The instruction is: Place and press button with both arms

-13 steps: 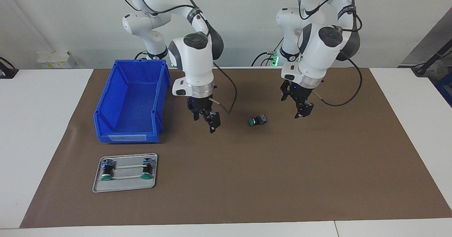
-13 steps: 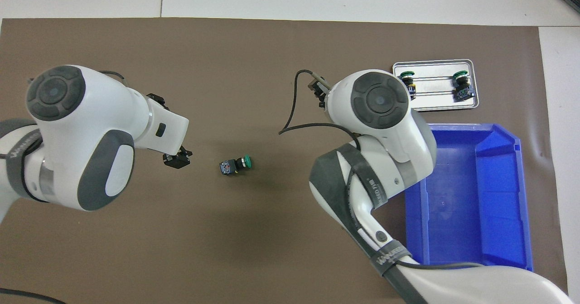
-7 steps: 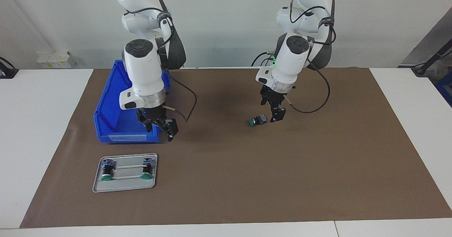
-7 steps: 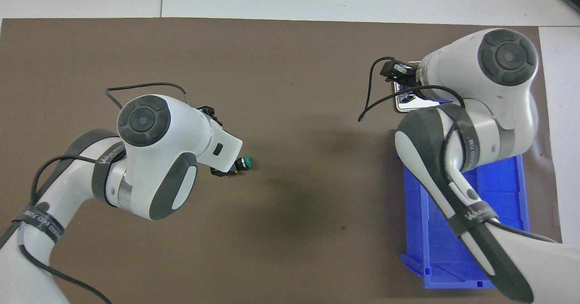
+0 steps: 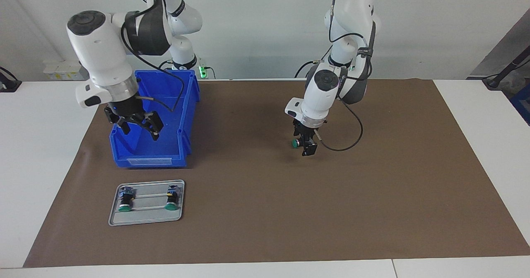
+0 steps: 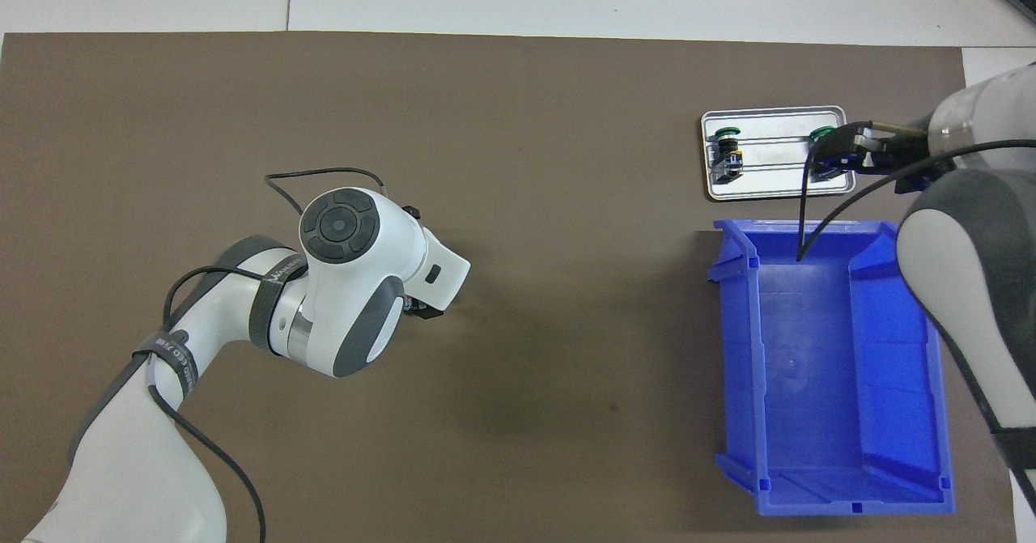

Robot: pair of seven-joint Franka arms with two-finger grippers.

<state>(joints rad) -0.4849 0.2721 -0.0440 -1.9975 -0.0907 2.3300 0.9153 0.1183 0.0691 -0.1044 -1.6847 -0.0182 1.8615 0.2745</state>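
Hanging low over the loose button (image 5: 295,143) on the brown mat (image 5: 372,195), the left gripper (image 5: 306,147) has its fingers down around the button's body, so that only the green cap shows, poking out toward the blue bin (image 5: 155,120). That cap gives the axis: the button lies on its side, its length running along the table toward the bin's end, with cap leading and base hidden under the gripper. From above, the left arm's wrist covers the button entirely. The jaws stand apart, astride the button rather than clamped on it; whether a fingertip already touches the body cannot be made out. The coming move, I judge, turns on closing across that short black body without rolling it.

The right gripper (image 5: 136,122) is well apart from this button, up in the air over the bin's end farthest from the robots, and its jaws are spread wide and hold nothing. In the overhead view its fingers (image 6: 842,154) appear over the small metal tray (image 6: 834,190), which lies just past the bin, farther from the robots. Since the gripper is raised, that is overlap, not contact. The tray carries two more buttons, one (image 5: 125,199) at each end, the other (image 5: 171,198) nearer the mat's middle, both on their sides with green caps pointing away from the bin. The left arm is plainly the nearer one to the loose button; the right arm is nearer to the tray.
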